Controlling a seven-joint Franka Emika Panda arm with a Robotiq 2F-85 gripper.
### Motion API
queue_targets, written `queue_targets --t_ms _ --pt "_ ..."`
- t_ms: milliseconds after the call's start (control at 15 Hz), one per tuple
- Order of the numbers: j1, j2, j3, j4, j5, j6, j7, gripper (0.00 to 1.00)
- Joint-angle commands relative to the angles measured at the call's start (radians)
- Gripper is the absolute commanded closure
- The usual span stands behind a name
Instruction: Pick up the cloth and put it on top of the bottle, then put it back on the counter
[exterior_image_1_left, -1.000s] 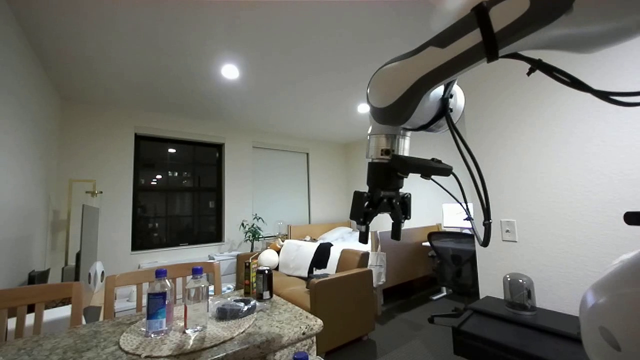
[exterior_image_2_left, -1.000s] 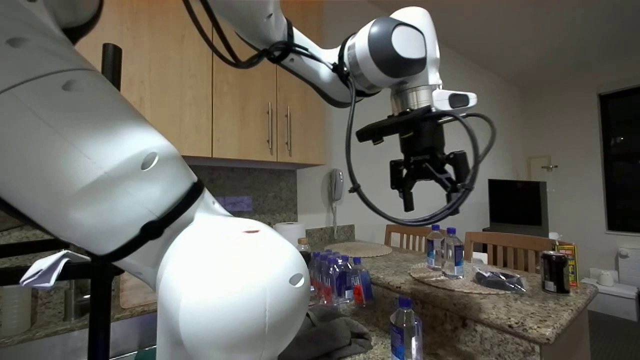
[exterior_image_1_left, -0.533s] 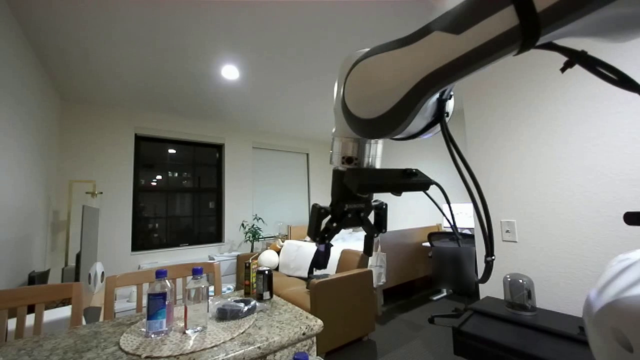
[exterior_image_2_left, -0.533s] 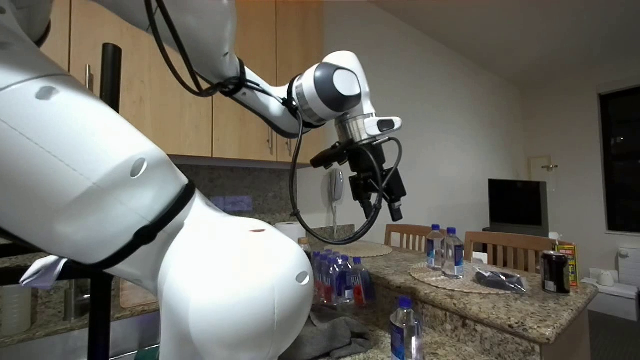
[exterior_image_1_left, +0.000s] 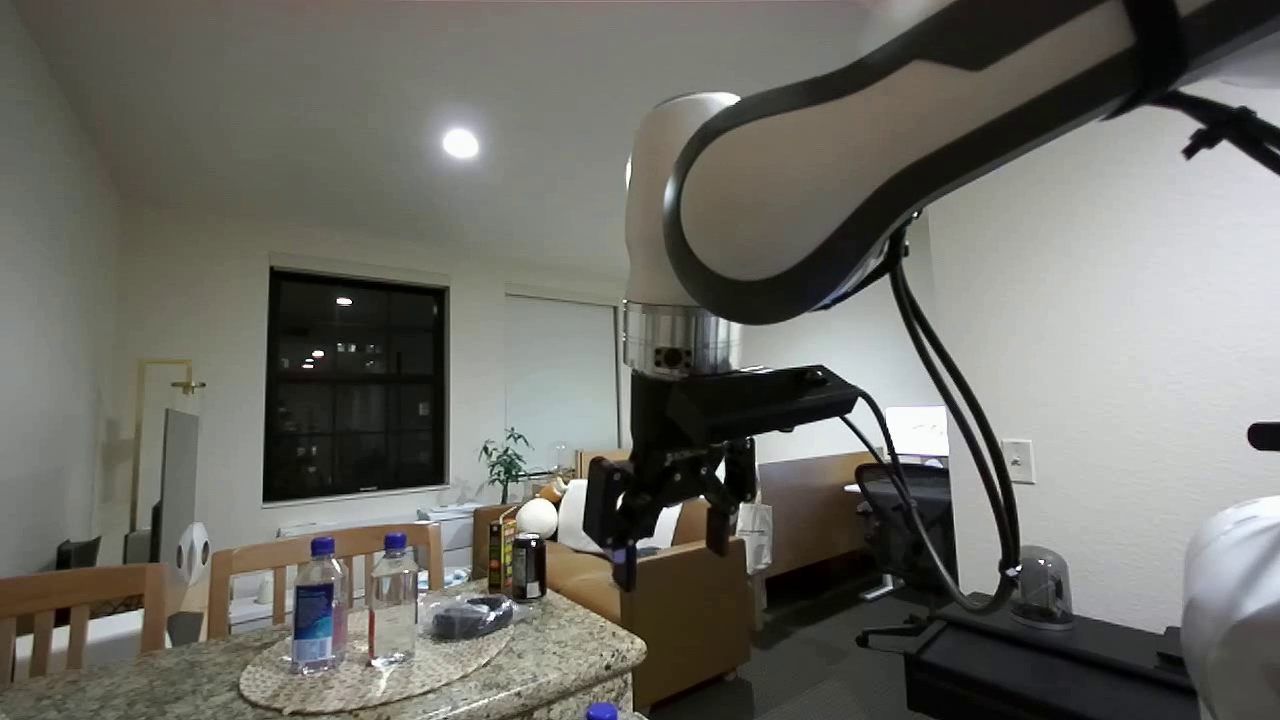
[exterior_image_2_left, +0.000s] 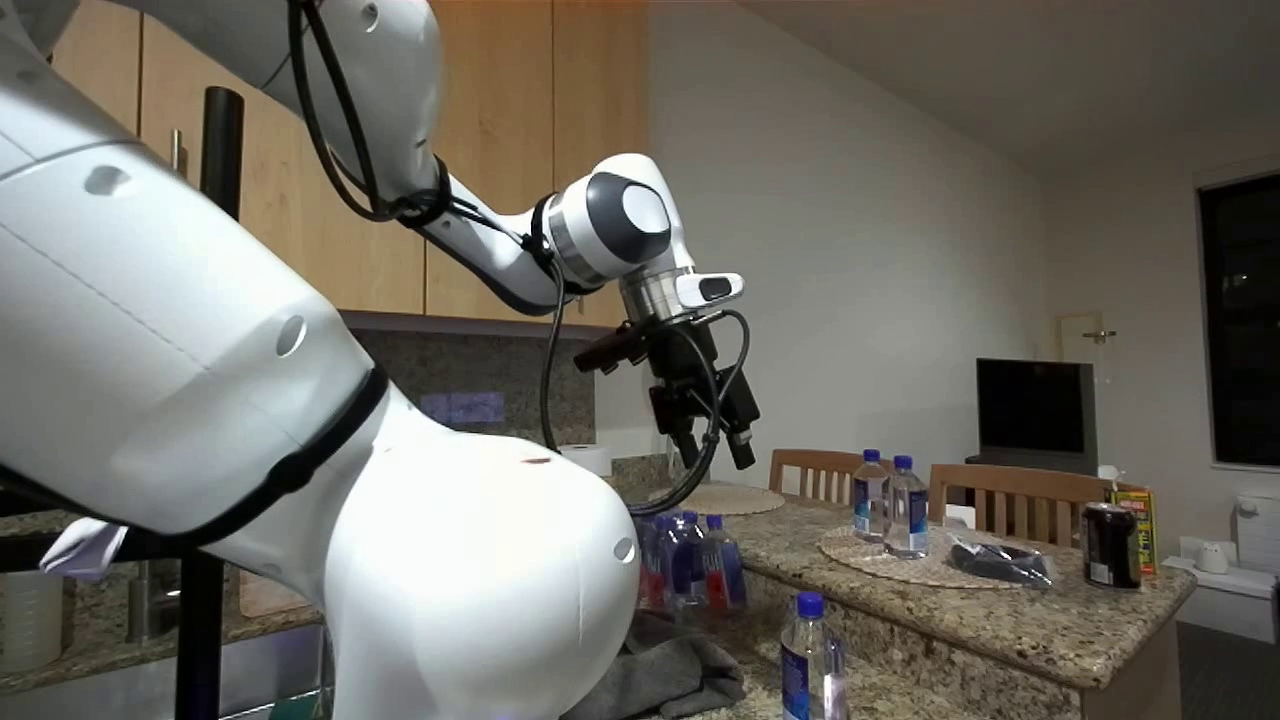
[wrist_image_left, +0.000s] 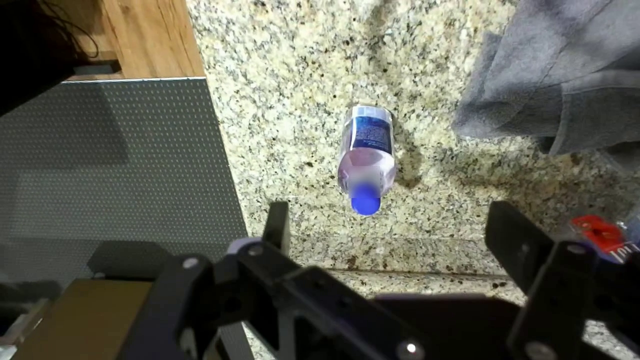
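1. The claw (wrist_image_left: 387, 220) has its two fingers spread wide apart, and speckled stone shows through the gap in the wrist view.
2. In both exterior views the claw hangs in the air at the end of the white arm (exterior_image_2_left: 480, 560), its fingers pointing downward.
3. The grey cloth (wrist_image_left: 550, 100) lies crumpled on the bench (wrist_image_left: 300, 90), to the right in the wrist view, where part of it runs out of sight. In an exterior view the arm covers part of it.
4. The bottle (wrist_image_left: 369, 142), clear with a blue cap and a blue label, stands upright on the bench, near the cloth but apart from it, between the cloth and the bench's edge.
5. In the wrist view the bottle's cap shows between the fingertips; in an exterior view the claw is higher than the cap and well apart from it.
6. A cluster of blue-capped bottles (exterior_image_2_left: 690, 575) stands beyond the cloth, partly hidden by the arm.
7. On the raised part of the bench lies a pale woven mat (exterior_image_1_left: 350, 692). It bears two clear bottles (exterior_image_1_left: 313, 625), upright, and a dark bundle (exterior_image_1_left: 472, 617) in clear plastic rests at its edge.
8. Near the mat stand a black can (exterior_image_1_left: 528, 567) and a yellow carton (exterior_image_1_left: 500, 560); I cannot tell whether the two touch.
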Motion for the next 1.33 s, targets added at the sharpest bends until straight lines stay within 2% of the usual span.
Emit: queue_targets --t_ms 0,67,200,333,467,800,1000,1200,1267 --pt "0.008 0.003 -0.008 0.001 -0.008 -0.002 0.005 0.0" --pt "0.008 0.003 -0.008 0.001 -0.008 -0.002 0.005 0.0" --pt "0.007 -0.049 -0.056 -0.008 -0.006 0.006 -0.025 0.0" --pt "0.016 -0.01 -0.091 0.021 -0.009 0.009 -0.092 0.0" --pt "0.061 0.051 -0.149 0.036 0.045 0.053 -0.196 0.0" --pt "0.207 0.193 -0.179 -0.008 0.216 0.196 -0.305 0.0" --pt "0.311 0.271 -0.201 -0.013 0.336 0.217 -0.393 0.0" --pt "0.291 0.373 -0.125 -0.028 0.303 0.227 -0.309 0.0" --pt "0.33 0.416 -0.162 -0.026 0.365 0.208 -0.378 0.0"
